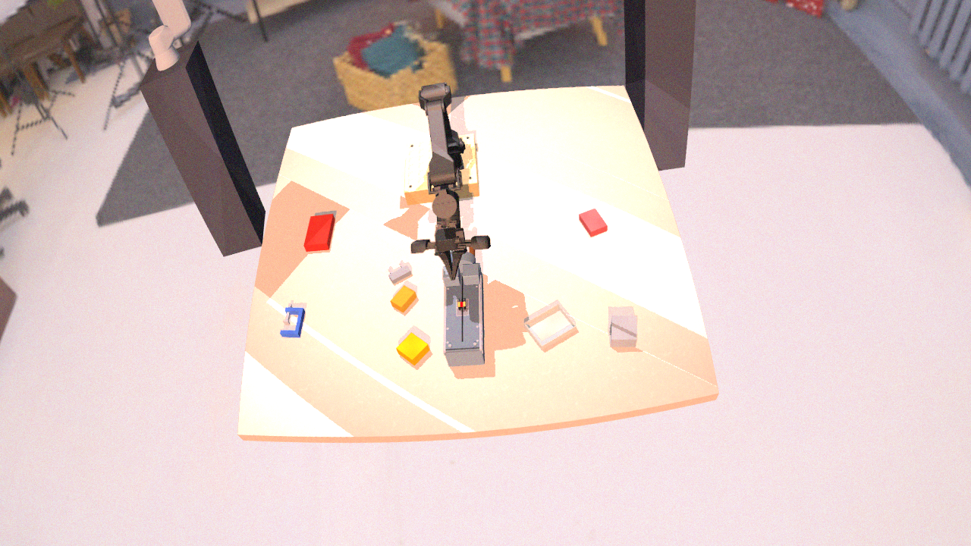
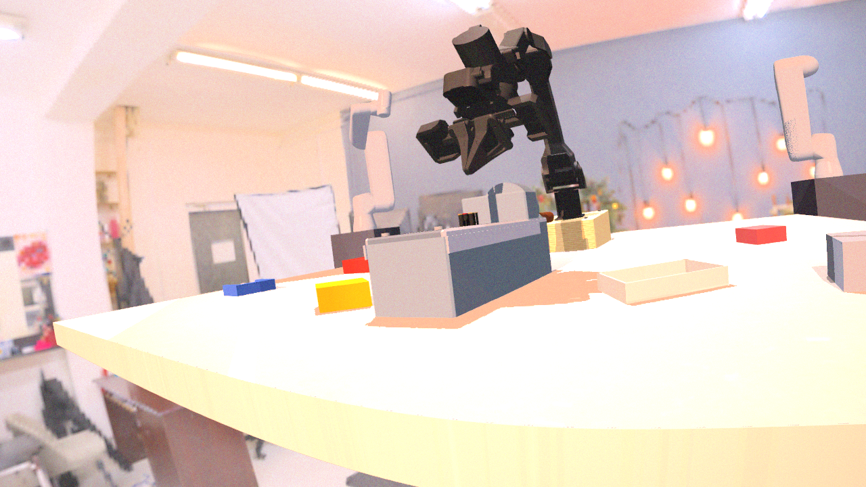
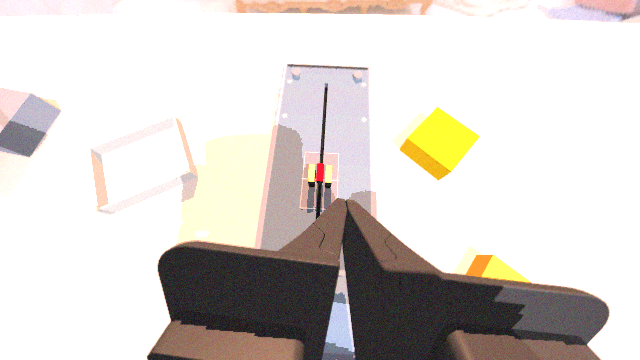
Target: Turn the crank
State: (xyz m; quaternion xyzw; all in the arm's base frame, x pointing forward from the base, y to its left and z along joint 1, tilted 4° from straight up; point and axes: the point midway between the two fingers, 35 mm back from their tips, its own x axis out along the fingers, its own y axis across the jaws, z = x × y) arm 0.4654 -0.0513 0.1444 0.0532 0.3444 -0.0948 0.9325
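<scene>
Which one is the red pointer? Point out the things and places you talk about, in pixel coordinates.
Find the long grey box-shaped machine (image 1: pixel 464 332) (image 2: pixel 411 275) (image 3: pixel 345 100). Along its top runs a thin black rod (image 1: pixel 463 329) (image 3: pixel 324 117). The small red pointer (image 1: pixel 461 305) (image 3: pixel 320 172) sits mid-rod, the only red piece, flanked by two yellow marks (image 3: pixel 328 173).

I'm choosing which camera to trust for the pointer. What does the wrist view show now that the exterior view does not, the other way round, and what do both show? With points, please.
Only the wrist view: the red pointer (image 3: pixel 320 172) between two brass marks (image 3: pixel 311 173) (image 3: pixel 328 174), looking about level, and part of an orange block (image 3: pixel 480 265).

Only the exterior view: the blue part (image 2: pixel 249 287) and the brown crank handle (image 2: pixel 547 216).

Both: the grey machine (image 2: pixel 411 275) (image 3: pixel 345 105), the yellow block (image 2: pixel 343 295) (image 3: pixel 440 142), the shallow tray (image 2: pixel 663 289) (image 3: pixel 101 182) and the closed claw (image 2: pixel 467 172) (image 3: pixel 343 207).
</scene>
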